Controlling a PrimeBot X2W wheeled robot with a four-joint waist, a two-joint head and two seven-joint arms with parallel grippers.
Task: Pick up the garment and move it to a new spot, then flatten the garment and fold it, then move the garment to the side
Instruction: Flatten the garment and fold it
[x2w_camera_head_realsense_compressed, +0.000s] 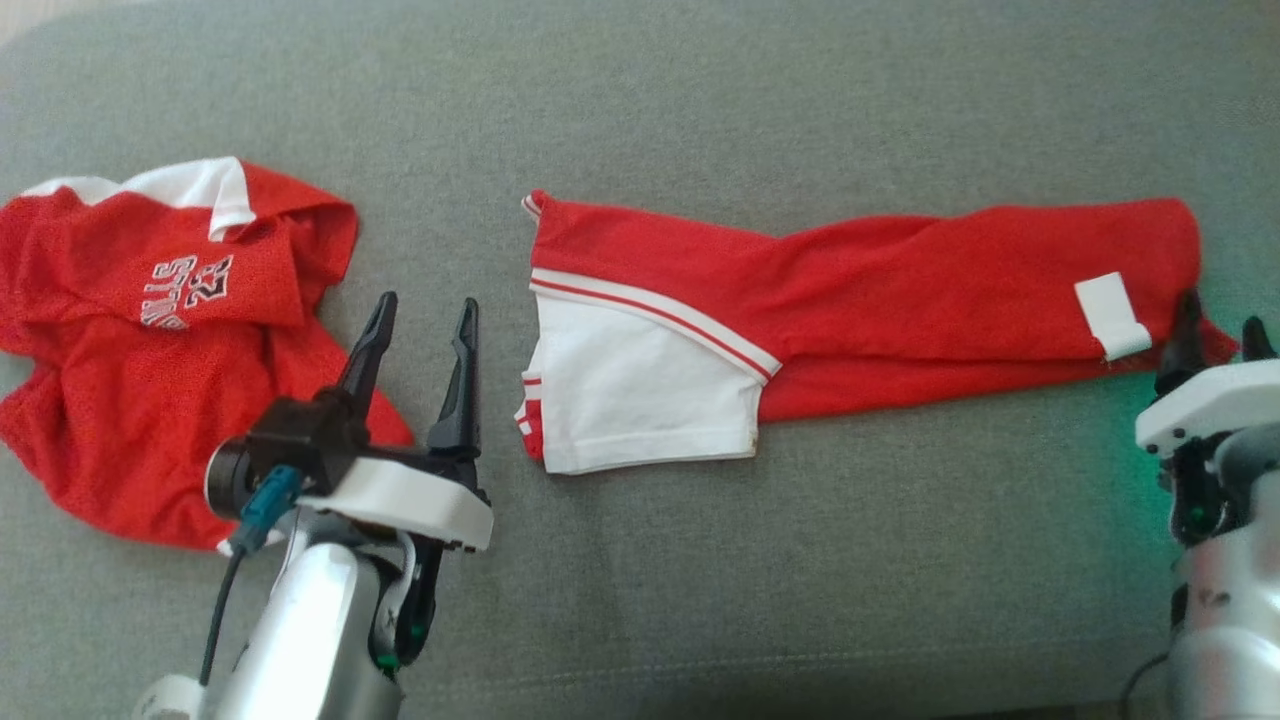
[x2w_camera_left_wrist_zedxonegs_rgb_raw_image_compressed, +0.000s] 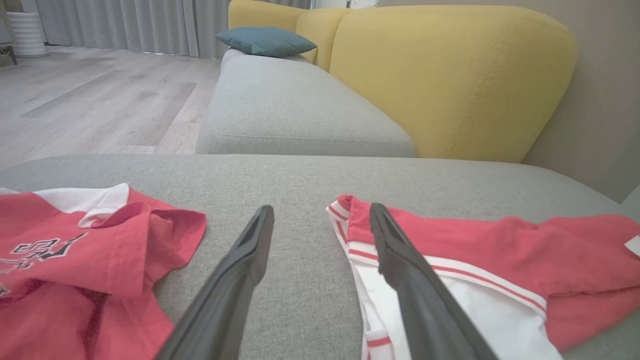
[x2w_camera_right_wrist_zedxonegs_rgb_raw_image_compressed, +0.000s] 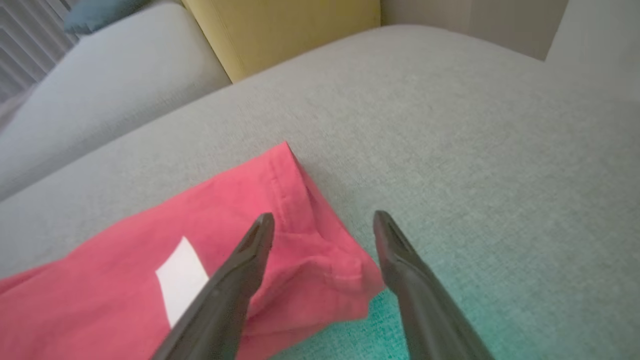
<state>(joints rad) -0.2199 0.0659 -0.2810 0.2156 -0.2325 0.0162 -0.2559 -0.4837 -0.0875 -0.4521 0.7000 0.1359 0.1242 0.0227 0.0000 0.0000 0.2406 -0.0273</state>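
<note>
Folding seems the current step: left hand (x2w_camera_head_realsense_compressed: 427, 302) and right hand (x2w_camera_head_realsense_compressed: 1222, 312), wide open and empty, flank the long garment (x2w_camera_head_realsense_compressed: 900, 290); next, each should pinch its end.

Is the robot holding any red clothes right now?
No, nothing is held. The left gripper and right gripper stand open at either end of the folded red garment.

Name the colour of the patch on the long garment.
White patch on the red garment; clearest in the head view.
</note>
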